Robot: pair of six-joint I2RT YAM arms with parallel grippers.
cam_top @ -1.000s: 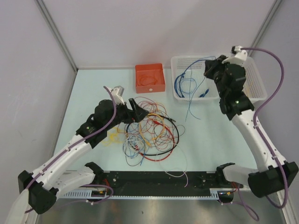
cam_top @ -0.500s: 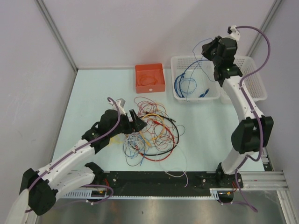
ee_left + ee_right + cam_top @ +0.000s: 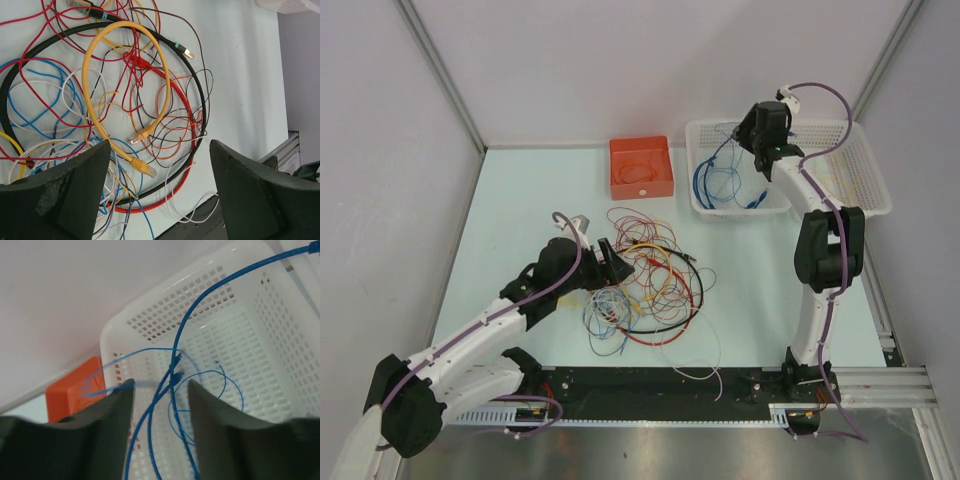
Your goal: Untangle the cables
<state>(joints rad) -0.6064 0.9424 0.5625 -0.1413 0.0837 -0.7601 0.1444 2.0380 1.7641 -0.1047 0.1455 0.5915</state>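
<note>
1. My right pincer (image 3: 160, 388) hangs over the white basket (image 3: 280, 340), jaws partway apart. The blue cable (image 3: 174, 360) runs through the gap, not pinched as far as I can tell
2. Step reads as a drop-off: spread wider, lift straight up so no loop snags a finger
3. The other cables (image 3: 645, 285) lie tangled on the table (image 3: 760, 270)
4. My left pincer (image 3: 160, 148) is wide and empty above the tangle — the yellow cable (image 3: 86, 65) on top looks the easiest next pick
</note>
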